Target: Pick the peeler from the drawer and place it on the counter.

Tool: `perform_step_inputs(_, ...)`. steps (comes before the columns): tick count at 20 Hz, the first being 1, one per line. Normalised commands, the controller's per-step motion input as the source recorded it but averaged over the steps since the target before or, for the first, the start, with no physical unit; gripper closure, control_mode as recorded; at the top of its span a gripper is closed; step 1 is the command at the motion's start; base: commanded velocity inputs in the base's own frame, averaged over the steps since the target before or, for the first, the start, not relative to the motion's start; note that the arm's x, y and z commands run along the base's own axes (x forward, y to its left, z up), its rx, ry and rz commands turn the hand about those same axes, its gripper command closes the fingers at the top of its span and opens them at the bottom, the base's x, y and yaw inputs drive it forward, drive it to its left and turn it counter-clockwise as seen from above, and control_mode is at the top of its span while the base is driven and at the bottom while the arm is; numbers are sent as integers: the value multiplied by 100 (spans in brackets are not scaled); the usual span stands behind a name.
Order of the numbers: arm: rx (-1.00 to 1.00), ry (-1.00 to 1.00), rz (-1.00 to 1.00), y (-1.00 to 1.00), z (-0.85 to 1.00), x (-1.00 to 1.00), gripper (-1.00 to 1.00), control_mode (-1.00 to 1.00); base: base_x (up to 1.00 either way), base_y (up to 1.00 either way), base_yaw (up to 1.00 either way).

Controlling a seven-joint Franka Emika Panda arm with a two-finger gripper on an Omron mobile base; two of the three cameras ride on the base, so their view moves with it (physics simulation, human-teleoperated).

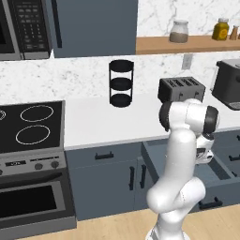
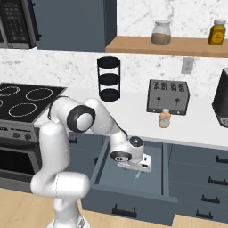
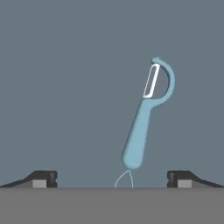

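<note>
white counter point(image 2: 133, 116) bearing toaster point(image 2: 168, 97), black tiered rack point(image 2: 109, 78), small jar point(image 2: 164, 118)

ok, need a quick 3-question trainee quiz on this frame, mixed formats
1. True or false: the pale teal peeler with the curved blade end lies on the floor of the open slate-blue drawer.
2. The gripper is: A) shut on the peeler, B) open above it, C) over the white countertop.
3. Fill in: beside the black four-slot toaster, on the counter, stands a small ___.

Key: 1 true; 2 B; 3 shaker.
</note>
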Motion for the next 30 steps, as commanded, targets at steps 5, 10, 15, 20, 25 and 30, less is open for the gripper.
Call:
perform_step_inputs(5,9,0,0,-51,-31,29,-100,-100,0,0,0)
perform_step_inputs(10,9,0,0,-18,-38,40,-100,-100,0,0,0)
perform_step_inputs(15,4,8,7,4,-44,59,100,-100,0,0,0)
perform_step_inputs(20,-1,12,27,0,-12,-24,100,-100,0,0,0)
perform_step_inputs(25,-3,-4,52,0,24,-67,100,-100,0,0,0)
perform_step_inputs(30,-4,-9,44,17,89,-29,100,-100,0,0,0)
